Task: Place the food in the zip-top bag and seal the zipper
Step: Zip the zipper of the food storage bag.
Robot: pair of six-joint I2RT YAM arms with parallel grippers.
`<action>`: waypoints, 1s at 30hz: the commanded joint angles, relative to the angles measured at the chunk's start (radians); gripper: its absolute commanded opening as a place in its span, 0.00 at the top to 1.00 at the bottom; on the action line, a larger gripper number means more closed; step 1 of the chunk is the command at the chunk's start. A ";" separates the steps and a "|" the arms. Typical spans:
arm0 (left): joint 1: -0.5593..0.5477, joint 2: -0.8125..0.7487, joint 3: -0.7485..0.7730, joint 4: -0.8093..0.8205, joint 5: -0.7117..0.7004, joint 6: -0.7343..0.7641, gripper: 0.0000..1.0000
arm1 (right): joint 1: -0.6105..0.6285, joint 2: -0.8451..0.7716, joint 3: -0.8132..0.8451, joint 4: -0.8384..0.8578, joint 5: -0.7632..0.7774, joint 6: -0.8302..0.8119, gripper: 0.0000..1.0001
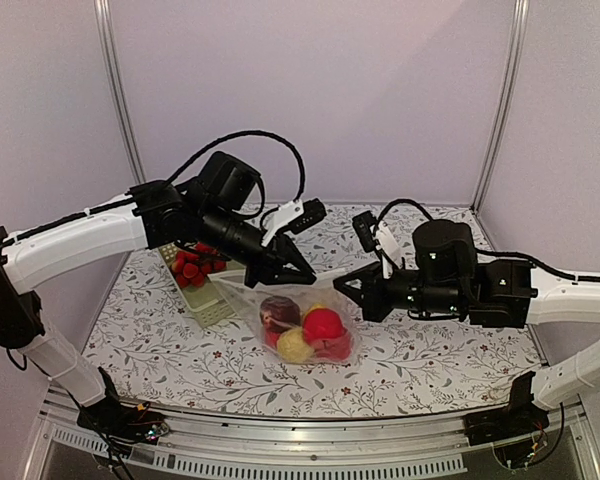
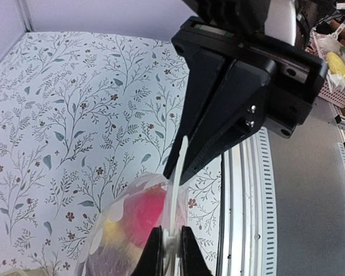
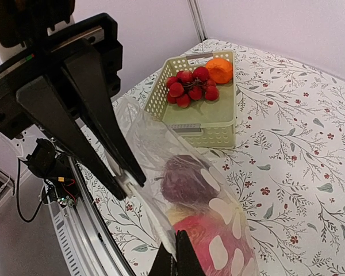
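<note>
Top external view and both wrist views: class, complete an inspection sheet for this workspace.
Surface: table with a floral pattern.
Job's things: zip-top bag on the table, food inside (red, maroon, yellow); zipper raised between the grippers.
Clutter: basket holding red berries and an orange.
Grippers: left gripper and right gripper both shut on the zipper.
Cables: black cable arching over the left arm.
Surroundings: plain pale walls, metal frame posts.

Bench (image 1: 430, 350) with a leaf-and-flower print. Directly on it we see a pale green perforated basket (image 1: 212, 308) and, just beside it, a clear zip-top bag (image 1: 245, 298) holding toy fruit (image 1: 323, 322).
</note>
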 commanded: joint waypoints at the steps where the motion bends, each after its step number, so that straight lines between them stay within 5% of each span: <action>1: 0.035 -0.046 -0.009 -0.117 -0.043 0.016 1.00 | -0.040 -0.040 -0.019 -0.047 0.131 0.042 1.00; 21: 0.108 -0.126 -0.086 -0.154 -0.057 0.017 1.00 | -0.117 -0.097 -0.032 -0.148 0.298 0.145 1.00; 30: 0.113 -0.130 -0.104 -0.146 -0.003 0.002 1.00 | -0.120 -0.114 -0.030 -0.100 0.145 0.063 1.00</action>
